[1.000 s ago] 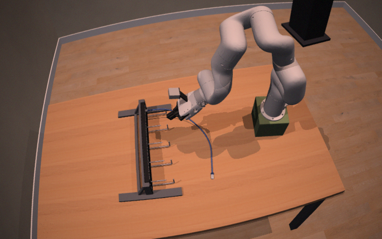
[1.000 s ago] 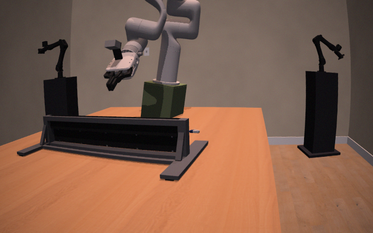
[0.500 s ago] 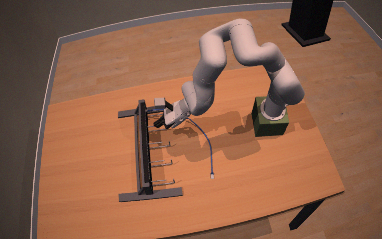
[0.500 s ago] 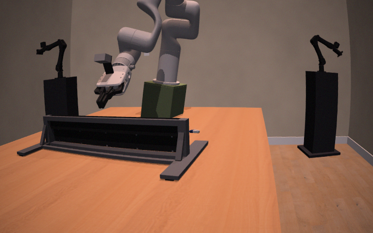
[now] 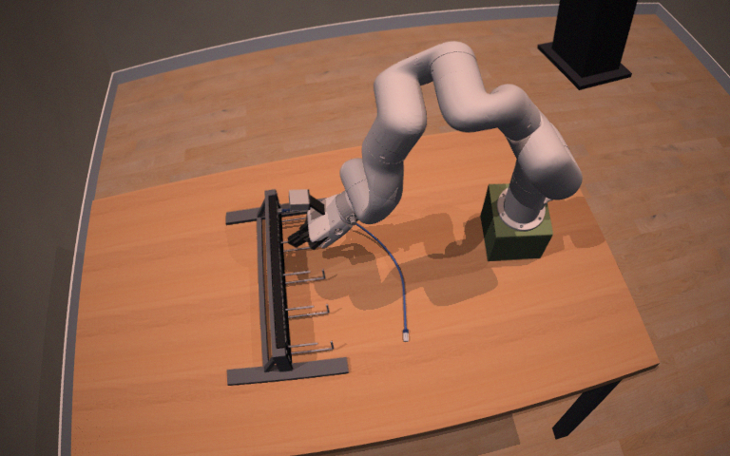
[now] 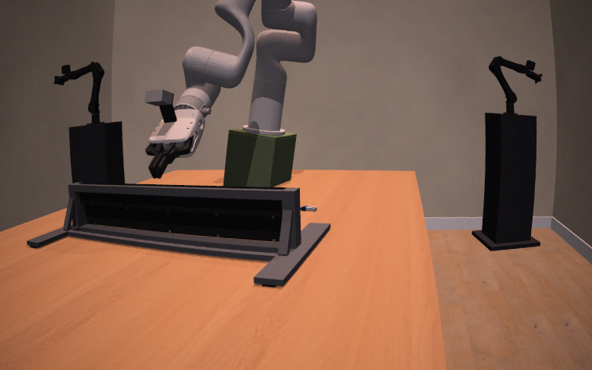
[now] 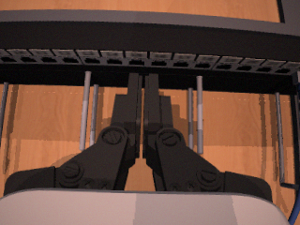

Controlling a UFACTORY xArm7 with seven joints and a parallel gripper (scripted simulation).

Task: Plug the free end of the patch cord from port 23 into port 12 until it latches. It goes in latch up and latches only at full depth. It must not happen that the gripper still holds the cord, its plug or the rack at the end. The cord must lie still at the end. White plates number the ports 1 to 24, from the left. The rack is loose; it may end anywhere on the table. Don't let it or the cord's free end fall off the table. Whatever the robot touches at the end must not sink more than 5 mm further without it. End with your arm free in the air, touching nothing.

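Observation:
The dark patch-panel rack (image 5: 275, 312) (image 6: 183, 190) (image 7: 150, 25) stands on the table's left half. Its port row (image 7: 159, 58) faces the arm. The blue patch cord (image 5: 396, 269) comes out from under my wrist and curves across the table. Its free plug (image 5: 405, 332) (image 6: 311, 208) lies flat on the wood, well away from the rack. My gripper (image 5: 295, 237) (image 6: 156, 170) (image 7: 142, 92) is shut and empty. It hangs tilted just in front of the port row near the rack's far end, above the table. A short stretch of the cord (image 7: 292, 213) shows at the right edge of the wrist view.
Several metal cable bars (image 5: 306, 312) (image 7: 86, 109) stick out of the rack toward the arm. The arm's green base block (image 5: 516, 237) (image 6: 257, 159) stands to the right. Black camera pedestals (image 5: 589, 37) (image 6: 509, 174) (image 6: 95, 153) stand off the table.

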